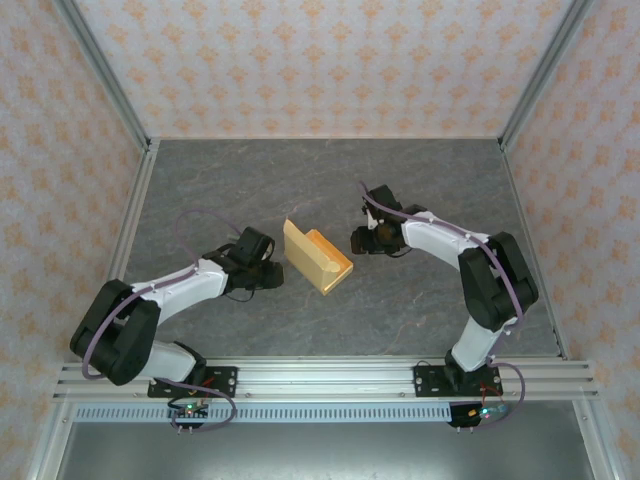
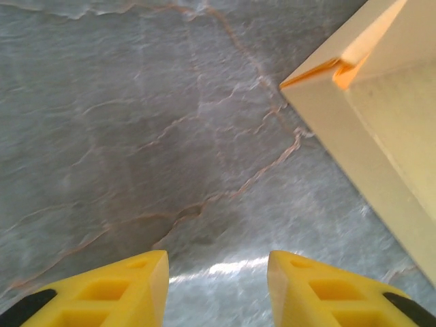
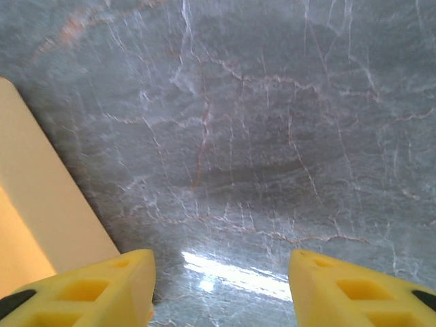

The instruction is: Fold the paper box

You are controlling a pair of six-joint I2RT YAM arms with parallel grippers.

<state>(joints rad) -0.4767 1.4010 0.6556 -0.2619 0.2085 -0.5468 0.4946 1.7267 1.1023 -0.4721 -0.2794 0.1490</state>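
Both jaws apart, empty: left hand point(image 2: 218, 267) and right hand point(image 3: 222, 264) flank paper box point(image 1: 318, 262).

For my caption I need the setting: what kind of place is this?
Probably a robot test cell: a grey marble-patterned tabletop, wallpapered wall panels in aluminium frames, and a metal mounting rail at the near edge.

A lab test booth. Wallpapered panels point(image 1: 300, 60) in metal frames stand beyond and beside the left pincer point(image 1: 272, 272), around a grey table point(image 1: 200, 180). In front of it, a metal rail point(image 1: 330, 378) carries bolted robot arms point(image 1: 180, 290).
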